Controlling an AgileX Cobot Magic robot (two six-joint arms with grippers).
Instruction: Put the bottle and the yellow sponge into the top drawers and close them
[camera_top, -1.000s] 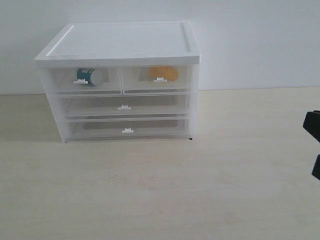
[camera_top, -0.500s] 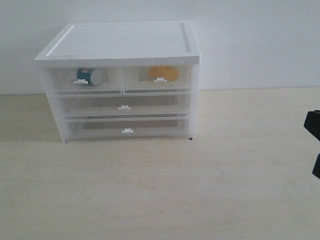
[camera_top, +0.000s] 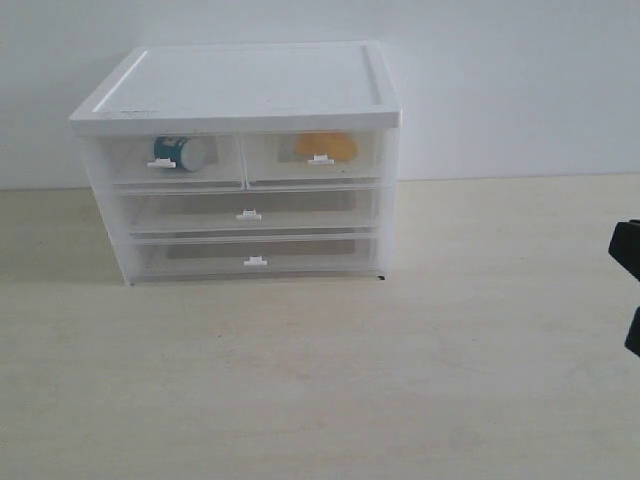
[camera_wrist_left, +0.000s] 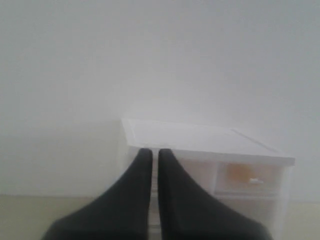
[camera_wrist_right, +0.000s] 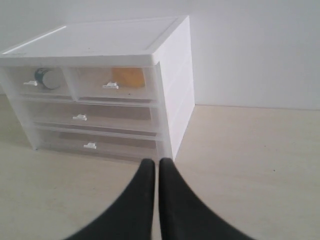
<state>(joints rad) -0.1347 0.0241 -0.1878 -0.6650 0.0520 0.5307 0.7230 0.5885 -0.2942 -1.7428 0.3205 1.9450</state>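
We find the bottle (camera_top: 183, 153) in the left and the yellow sponge (camera_top: 326, 146) in the right of the top drawers (camera_top: 122, 162), both shut flush, left claw (camera_wrist_left: 155, 151) and right claw (camera_wrist_right: 156, 162) closed empty; we judge nothing left to do.

The cabinet (camera_top: 250, 85) has a smooth, opaque white plastic top with a faint sheen. The top drawers (camera_top: 125, 162) are cloudy translucent plastic, and it blurs the bottle (camera_top: 180, 152) and the yellow sponge (camera_top: 328, 146) too much for me to tell their texture. The table (camera_top: 320, 380) looks like pale matt wood with faint grain. My left gripper (camera_wrist_left: 155, 155) and right gripper (camera_wrist_right: 156, 164) are smooth, dull black plastic.
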